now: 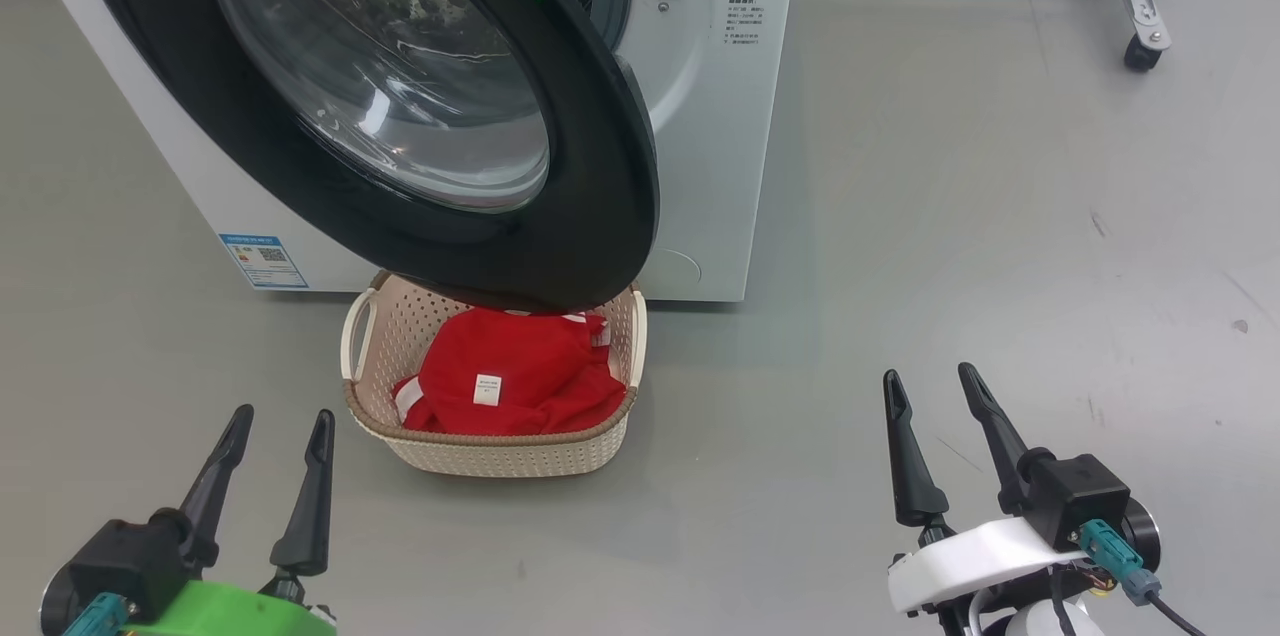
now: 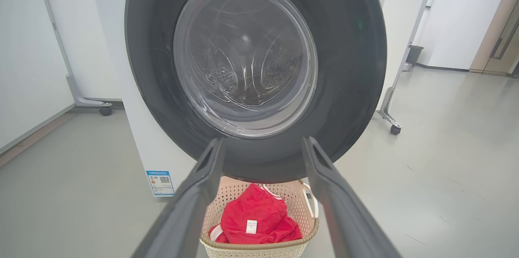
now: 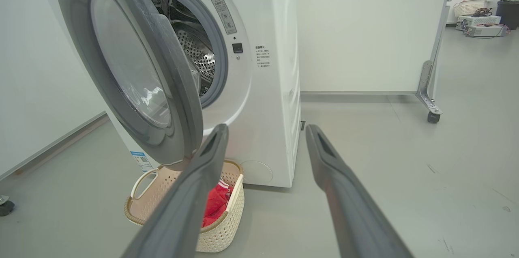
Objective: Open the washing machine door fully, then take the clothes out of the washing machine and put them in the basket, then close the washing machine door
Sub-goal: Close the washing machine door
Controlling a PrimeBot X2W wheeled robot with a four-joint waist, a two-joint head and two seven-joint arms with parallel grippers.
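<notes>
**While the door hangs part open, the red clothes lie in the basket**

As we hold both arms low over the floor [image 1: 950,216], our left gripper [image 1: 284,411] has its two dark fingers [image 1: 308,496] spread wide apart, with nothing between them. Our right gripper [image 1: 928,371] is spread the same way and holds nothing too. The left one is near the basket [image 1: 490,438] and the right one is well apart from it. The basket sits on the grey floor right in front of the washing machine [image 1: 720,166]. The clothes [image 1: 530,371] lie bunched up inside it, red, with a small white tag [image 1: 487,389] on top. The washing machine door [image 1: 600,216] hangs part open, and its bottom edge sticks out over the back of the basket. In the right wrist view we see the shiny drum [image 3: 194,51] behind the door
</notes>
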